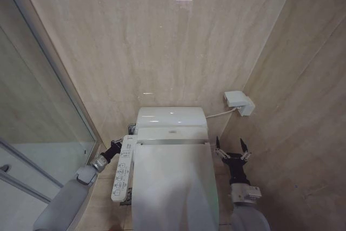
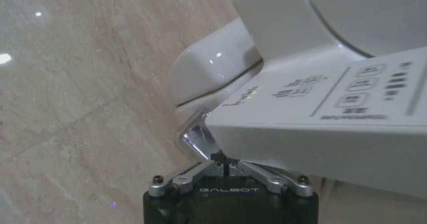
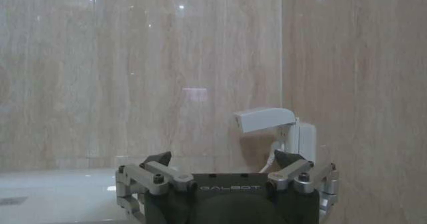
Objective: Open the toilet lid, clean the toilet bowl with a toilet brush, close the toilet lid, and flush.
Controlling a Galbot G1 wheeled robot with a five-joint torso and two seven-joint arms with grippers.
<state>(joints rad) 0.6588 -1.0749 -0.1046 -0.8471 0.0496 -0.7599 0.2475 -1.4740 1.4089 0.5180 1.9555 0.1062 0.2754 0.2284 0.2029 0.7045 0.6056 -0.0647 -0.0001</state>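
Note:
The toilet lid (image 1: 173, 187) lies shut, covering the toilet bowl, which is hidden under it. The toilet brush is out of view. My left gripper (image 1: 115, 146) reaches in beside the tank (image 1: 171, 116), behind the side control panel (image 1: 122, 169). In the left wrist view the left gripper (image 2: 225, 165) is shut, its tips pressed together against a chrome flush lever (image 2: 197, 137) under the control panel (image 2: 333, 119). To the right of the lid my right gripper (image 1: 231, 152) hangs open and holds nothing; the right wrist view shows the right gripper (image 3: 223, 160) facing the wall.
A glass shower partition (image 1: 38, 112) closes off the left side. Beige tiled walls stand behind and to the right, forming a corner. A white wall box (image 1: 239, 101) with a cable hangs near that corner, and the wall box (image 3: 265, 119) is ahead of the right gripper.

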